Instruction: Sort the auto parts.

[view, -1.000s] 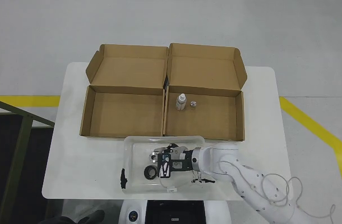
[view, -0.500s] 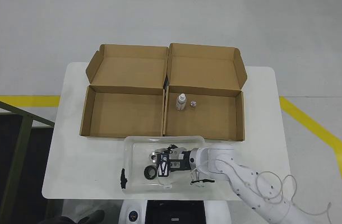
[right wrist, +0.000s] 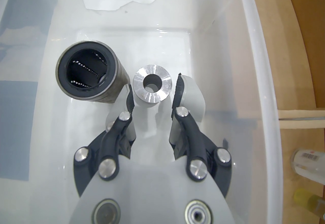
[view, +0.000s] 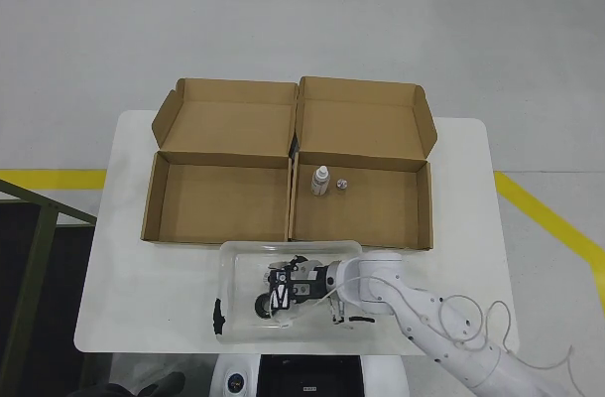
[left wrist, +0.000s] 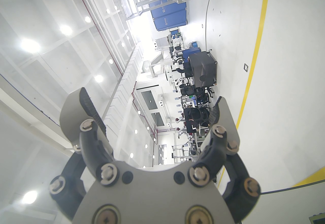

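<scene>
In the clear bin at the worktop's near edge, my right gripper hangs spread around the small silver bushing, which stands just beside the black bearing; I judge the pick is at hand, calling next for an even squeeze and a straight lift.
</scene>
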Controlling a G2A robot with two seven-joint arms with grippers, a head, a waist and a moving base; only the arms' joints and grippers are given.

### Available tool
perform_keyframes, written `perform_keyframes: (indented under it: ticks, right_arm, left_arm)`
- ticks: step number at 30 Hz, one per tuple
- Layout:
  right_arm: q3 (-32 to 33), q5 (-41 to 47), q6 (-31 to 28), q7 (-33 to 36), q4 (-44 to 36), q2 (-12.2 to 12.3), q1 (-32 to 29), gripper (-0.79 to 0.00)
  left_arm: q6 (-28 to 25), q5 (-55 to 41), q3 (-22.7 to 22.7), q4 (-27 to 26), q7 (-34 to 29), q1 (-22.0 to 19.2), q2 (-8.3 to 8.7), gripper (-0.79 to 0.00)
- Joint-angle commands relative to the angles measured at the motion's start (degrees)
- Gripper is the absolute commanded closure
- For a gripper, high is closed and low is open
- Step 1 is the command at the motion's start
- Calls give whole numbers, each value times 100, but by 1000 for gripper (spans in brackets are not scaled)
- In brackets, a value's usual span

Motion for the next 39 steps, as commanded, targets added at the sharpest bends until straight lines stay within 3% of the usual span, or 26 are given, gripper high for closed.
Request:
perform_keyframes:
  ticks: [1, 17, 20, 24, 28, 39]
  right_arm:
    - [-43, 19, 17, 3, 46, -30, 53, -326]
    - [-324, 102, 24, 20, 472, -243, 385, -314]
    - [-353, 108, 8, 5, 523, -269, 407, -240]
    - [-358, 135, -17, -23, 559, -293, 425, -77]
    - [-300, 174, -21, -75, 509, -297, 415, 0]
    - [-7, 494, -223, -503, 24, -235, 202, 0]
  left_arm:
    - [0, 0, 0, 0, 0, 0, 0, -785]
    - [0, 0, 0, 0, 0, 0, 0, -785]
    - [0, 0, 0, 0, 0, 0, 0, -785]
    - [0, 0, 0, 0, 0, 0, 0, -785]
    - [0, 0, 0, 0, 0, 0, 0, -785]
    - [0, 0, 0, 0, 0, 0, 0, -785]
